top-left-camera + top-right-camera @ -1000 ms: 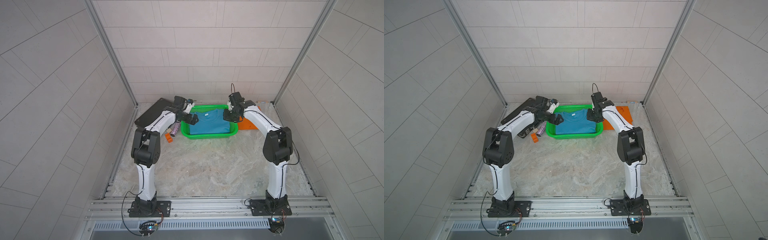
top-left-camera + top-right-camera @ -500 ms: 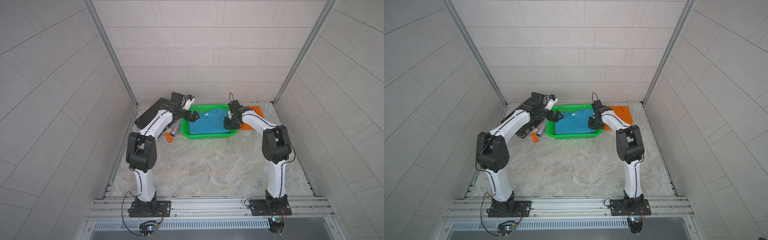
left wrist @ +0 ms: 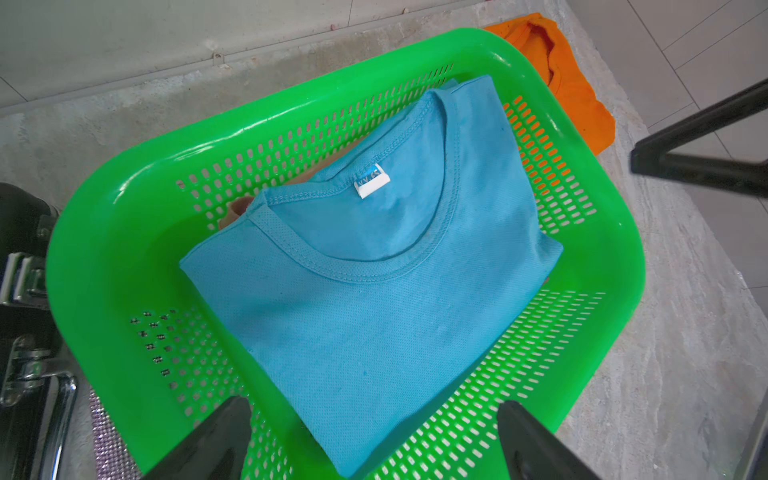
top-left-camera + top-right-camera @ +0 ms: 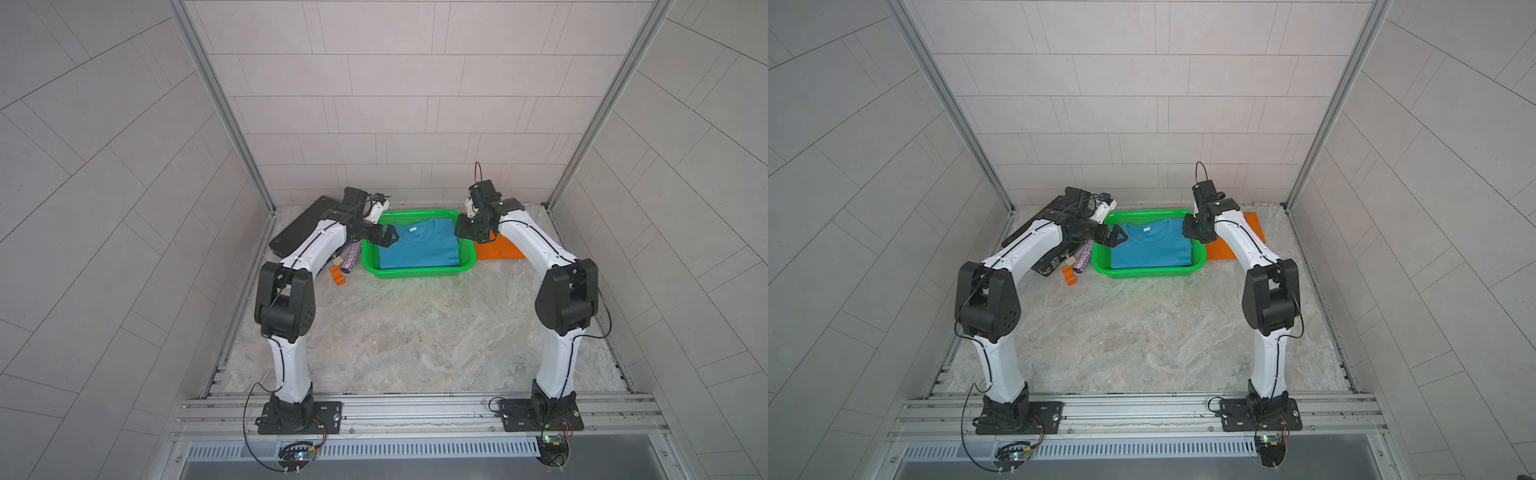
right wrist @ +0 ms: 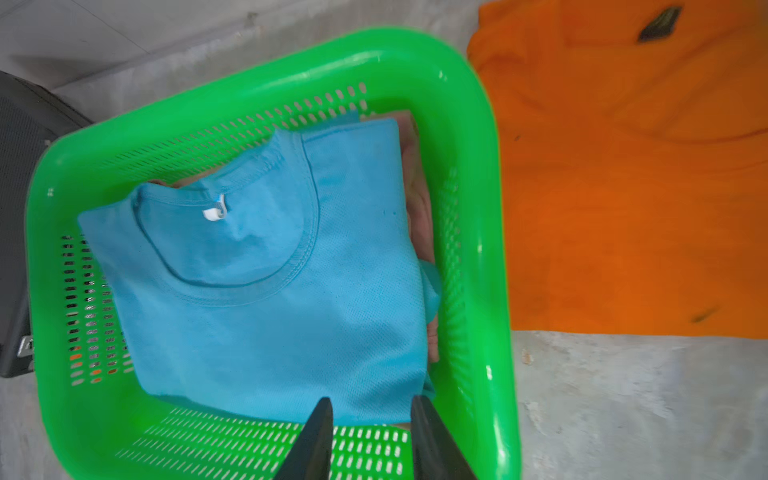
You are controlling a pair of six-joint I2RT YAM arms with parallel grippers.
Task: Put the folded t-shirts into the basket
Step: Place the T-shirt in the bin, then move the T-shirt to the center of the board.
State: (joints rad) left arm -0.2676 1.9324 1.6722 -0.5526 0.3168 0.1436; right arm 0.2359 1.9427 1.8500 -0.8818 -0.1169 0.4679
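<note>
**Teal T-Shirt in Basket; Orange T-Shirt Outside on Counter**

The green perforated basket stands on the marbled counter at the centre rear of both top views. The teal t-shirt lies folded and flat inside it, collar and white neck label facing up. In the right wrist view, a strip of pink cloth shows beneath the teal t-shirt's edge, between it and the basket wall. How much lies underneath cannot be determined.

The orange t-shirt lies flat on the counter outside the basket, close against its right side in the frame.

The left gripper hangs over the basket's left edge with its jaws spread wide, holding nothing. The right gripper hangs over the basket's upper right corner. Its jaws are parted by a narrow gap, with nothing seen clamped between them.

To the left of the basket are a black case, a glittery cylinder and a small orange block.
</note>
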